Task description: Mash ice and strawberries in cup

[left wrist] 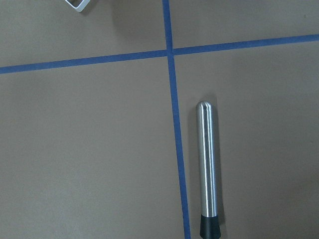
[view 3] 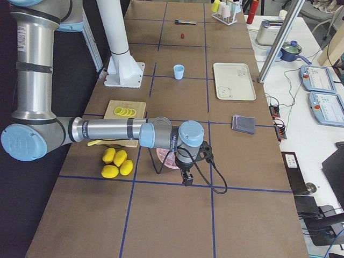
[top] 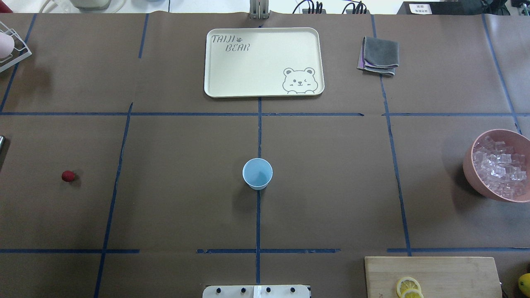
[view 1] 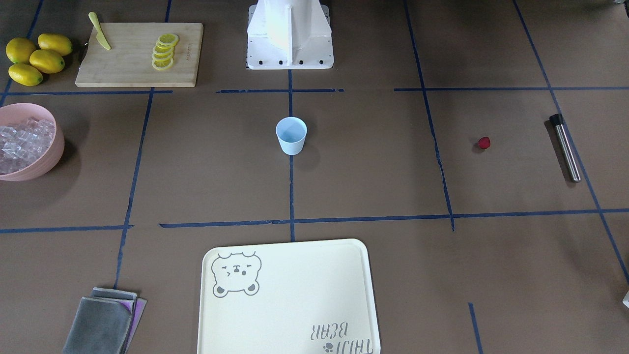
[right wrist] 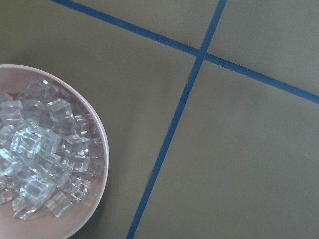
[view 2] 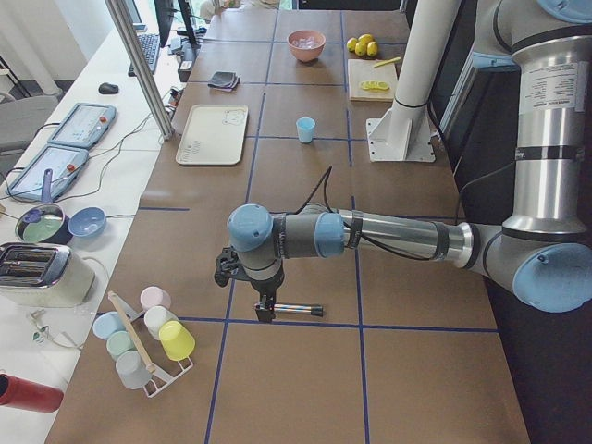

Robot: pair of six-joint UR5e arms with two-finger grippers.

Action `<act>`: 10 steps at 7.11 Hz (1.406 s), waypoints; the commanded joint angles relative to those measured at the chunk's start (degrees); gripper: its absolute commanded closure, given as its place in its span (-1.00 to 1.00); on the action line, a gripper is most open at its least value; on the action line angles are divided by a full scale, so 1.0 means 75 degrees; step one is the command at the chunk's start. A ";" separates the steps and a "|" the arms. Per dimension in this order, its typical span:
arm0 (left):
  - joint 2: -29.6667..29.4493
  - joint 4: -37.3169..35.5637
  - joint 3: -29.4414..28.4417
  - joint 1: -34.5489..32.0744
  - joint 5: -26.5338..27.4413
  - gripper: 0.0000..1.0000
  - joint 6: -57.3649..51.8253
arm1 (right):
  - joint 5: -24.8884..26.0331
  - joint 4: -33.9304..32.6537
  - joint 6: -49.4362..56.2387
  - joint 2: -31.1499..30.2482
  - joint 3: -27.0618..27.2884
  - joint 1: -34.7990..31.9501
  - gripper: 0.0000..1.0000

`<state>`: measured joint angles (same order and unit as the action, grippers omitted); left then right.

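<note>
Tray (top: 265, 62) print "TAIJI BEAR" | cup (top: 257, 174) upright | strawberry (top: 68, 176) well apart

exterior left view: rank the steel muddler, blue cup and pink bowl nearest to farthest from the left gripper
1. steel muddler: lying right beside the left gripper, at the table's near end.
2. blue cup: mid-table, level with the robot's base.
3. pink bowl: at the far end, holding the ice.
</note>
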<state>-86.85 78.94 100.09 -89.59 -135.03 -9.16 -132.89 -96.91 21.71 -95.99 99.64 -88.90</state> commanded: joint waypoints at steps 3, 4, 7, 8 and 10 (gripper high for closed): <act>0.0095 0.0185 0.0272 0.0027 0.1075 -1.00 -0.0255 | -0.0023 -0.0015 0.0000 0.0002 0.0004 0.0018 -1.00; 0.0084 0.0186 0.0330 0.0038 0.1210 -1.00 -0.0232 | -0.0024 -0.0016 0.0000 -0.0010 0.0004 0.0018 -0.99; 0.0247 0.0219 0.0320 0.0038 0.1199 -1.00 -0.0231 | -0.0047 0.0054 0.0000 -0.0010 0.0039 0.0006 -1.00; 0.0282 0.0232 0.0505 0.0039 0.1165 -1.00 -0.0255 | -0.0128 0.0461 0.0012 -0.0080 -0.0019 0.0006 -1.00; 0.0494 0.0256 0.0577 0.0039 0.0697 -1.00 -0.0302 | -0.0641 0.0675 -0.0011 -0.0127 -0.0172 0.0018 -1.00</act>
<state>-83.74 80.69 104.11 -89.30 -128.36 -11.26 -135.36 -92.91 21.75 -96.73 98.79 -88.83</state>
